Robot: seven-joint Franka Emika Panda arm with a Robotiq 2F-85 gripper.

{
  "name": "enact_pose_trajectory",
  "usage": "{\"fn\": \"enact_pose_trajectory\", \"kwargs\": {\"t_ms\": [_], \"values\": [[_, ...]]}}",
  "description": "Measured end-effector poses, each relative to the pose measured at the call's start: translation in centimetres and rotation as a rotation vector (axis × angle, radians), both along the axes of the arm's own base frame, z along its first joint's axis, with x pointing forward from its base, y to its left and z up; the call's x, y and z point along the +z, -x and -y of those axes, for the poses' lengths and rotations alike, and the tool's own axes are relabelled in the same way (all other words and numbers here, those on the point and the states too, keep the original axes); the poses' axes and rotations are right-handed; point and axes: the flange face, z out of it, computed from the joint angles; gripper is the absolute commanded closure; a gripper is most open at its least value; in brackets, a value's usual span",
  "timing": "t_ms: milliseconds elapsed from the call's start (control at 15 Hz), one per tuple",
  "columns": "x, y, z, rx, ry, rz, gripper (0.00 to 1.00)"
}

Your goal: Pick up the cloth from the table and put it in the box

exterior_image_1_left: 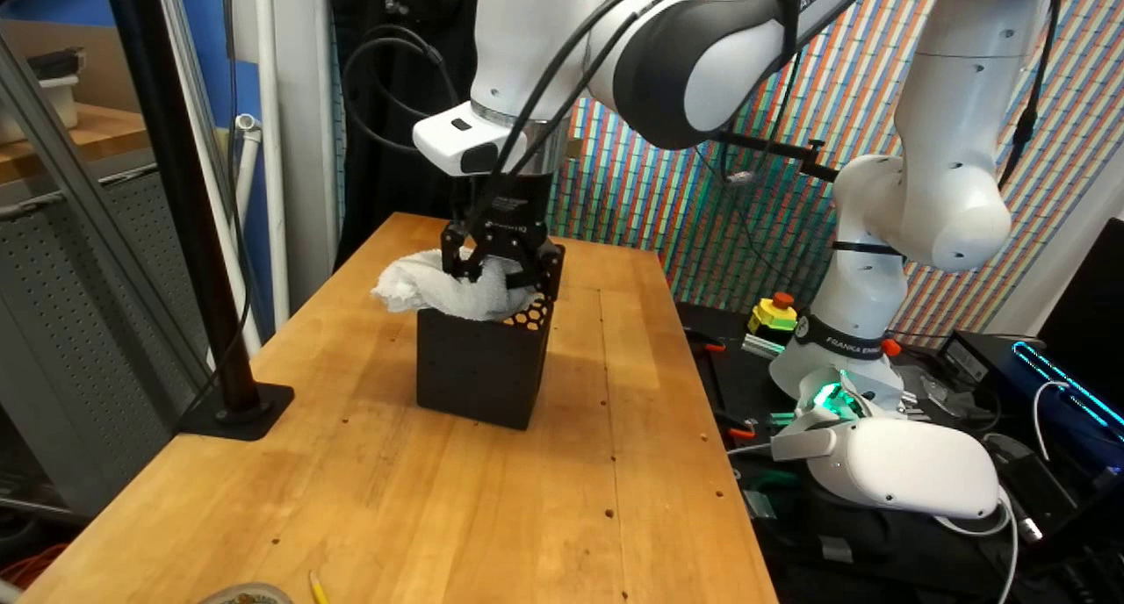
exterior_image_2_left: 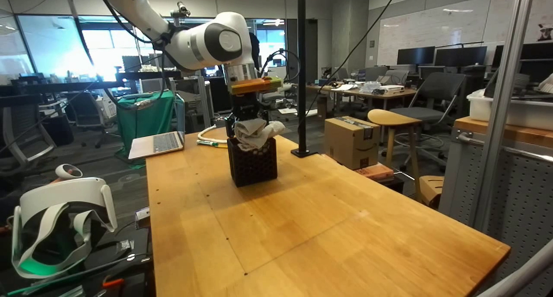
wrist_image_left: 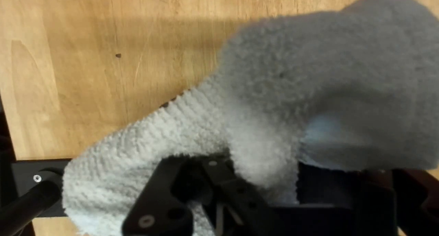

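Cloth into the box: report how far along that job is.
Done: the cloth is off the table, bunched at the top of the box. In hand: the end effector is at the cloth, above the box; whether it grips is unclear. Left: the cloth bulges above and past the box, so it likely needs lowering inside.

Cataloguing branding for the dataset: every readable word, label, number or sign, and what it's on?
"FRANKA EMI", end unclear: arm's base band
"ANKA EM", start covered: forearm
Curved-arrow sign, no words legible: cardboard box
Too small or blurred: print on the gripper, writing on the whiteboard.
Wrist view: no text.
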Motion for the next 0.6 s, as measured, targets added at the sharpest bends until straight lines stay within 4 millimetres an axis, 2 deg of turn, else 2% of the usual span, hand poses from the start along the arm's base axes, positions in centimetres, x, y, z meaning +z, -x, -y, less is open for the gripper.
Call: {"fn": "enact_pose_trajectory", "kwargs": {"t_ms": [333,600], "values": [[-0.7,-1.9,2.6,-0.108,-0.070,-0.061,0.96],[-1.0,-2.0,2.8,-0.127,-0.069,-0.070,0.96]]}}
